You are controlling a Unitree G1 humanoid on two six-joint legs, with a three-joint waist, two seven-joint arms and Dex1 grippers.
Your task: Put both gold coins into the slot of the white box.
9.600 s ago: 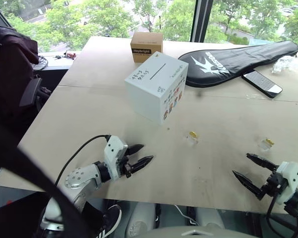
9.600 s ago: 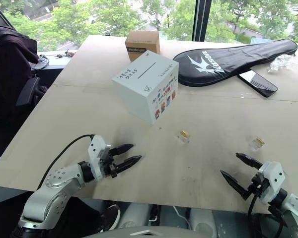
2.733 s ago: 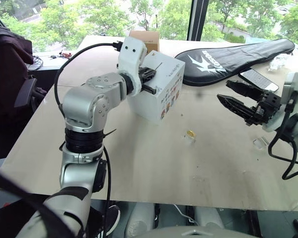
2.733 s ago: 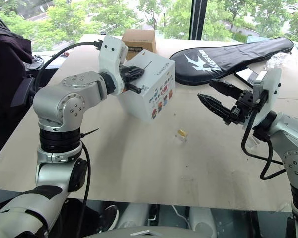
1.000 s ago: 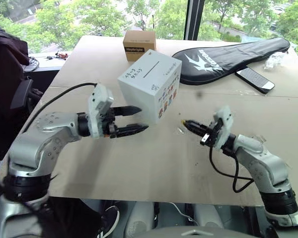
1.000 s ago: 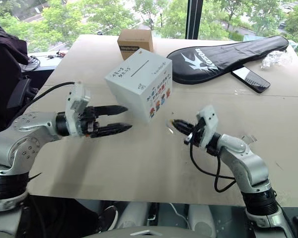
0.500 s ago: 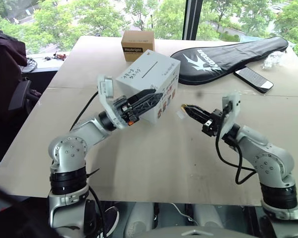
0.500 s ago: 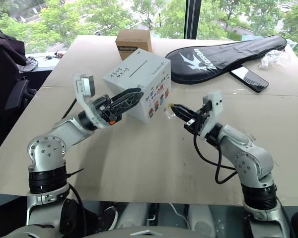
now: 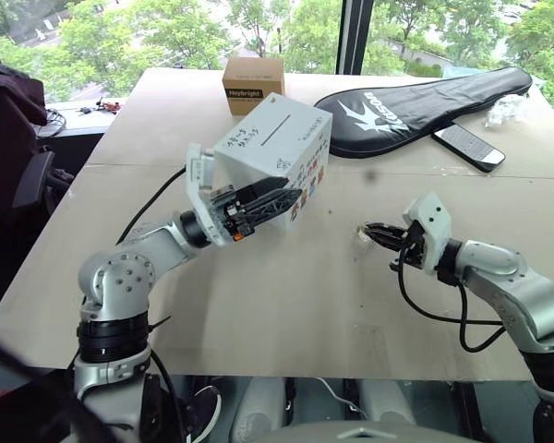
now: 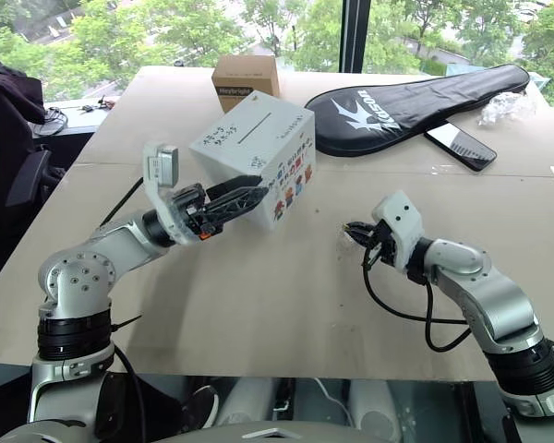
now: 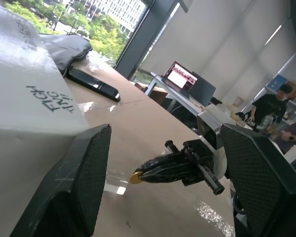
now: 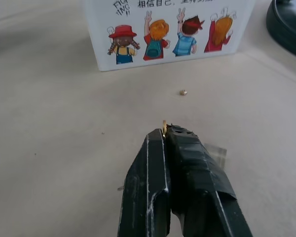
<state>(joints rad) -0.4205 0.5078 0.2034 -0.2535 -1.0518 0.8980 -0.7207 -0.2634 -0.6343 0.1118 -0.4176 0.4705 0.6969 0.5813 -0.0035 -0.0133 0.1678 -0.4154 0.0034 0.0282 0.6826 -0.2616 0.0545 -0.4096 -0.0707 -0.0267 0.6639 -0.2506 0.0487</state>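
Right wrist view: right gripper [image 12: 164,132] pinches tiny gold coin [image 12: 164,126] edge-on.

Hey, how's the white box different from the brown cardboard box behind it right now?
The white box is the larger of the two; the brown cardboard box is smaller. The white box bears black handwriting, a slot and cartoon figures; the brown one bears one printed label. The open left pincer is at the white box; the brown one stands alone. Both sit on the table.
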